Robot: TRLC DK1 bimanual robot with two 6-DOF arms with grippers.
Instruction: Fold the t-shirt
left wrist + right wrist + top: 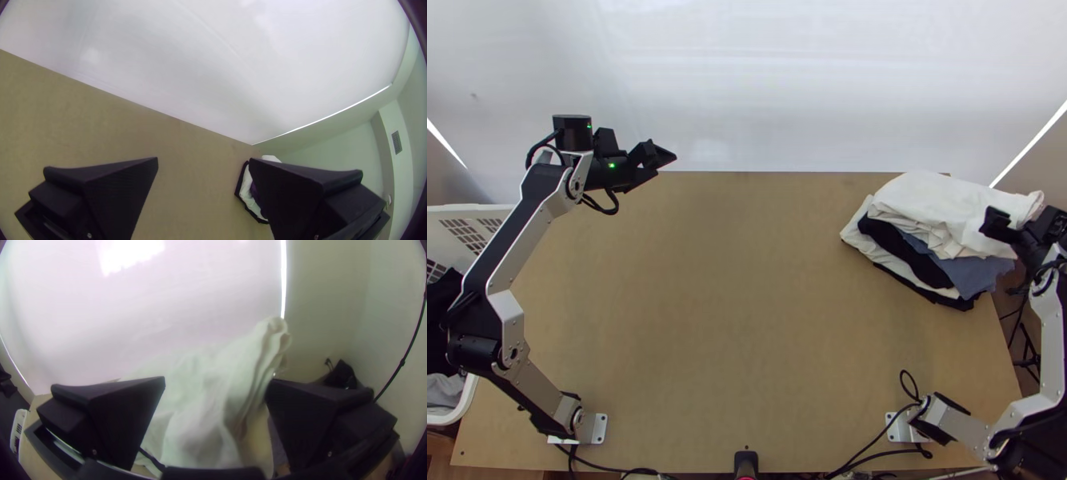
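Clothes pile [972,274] — white cloth [931,204] topmost | left gripper [665,154] — spread wide | right gripper [1021,218] — spread wide, at pile

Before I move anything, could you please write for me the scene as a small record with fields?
left gripper: the left gripper is open, near the table's far left
right gripper: the right gripper is open, at the white cloth
pile: at the table's far right, white cloth on top, black cloth and blue-grey cloth below
table: light wood
laundry basket: white, beside the table's left edge, with grey cloth inside
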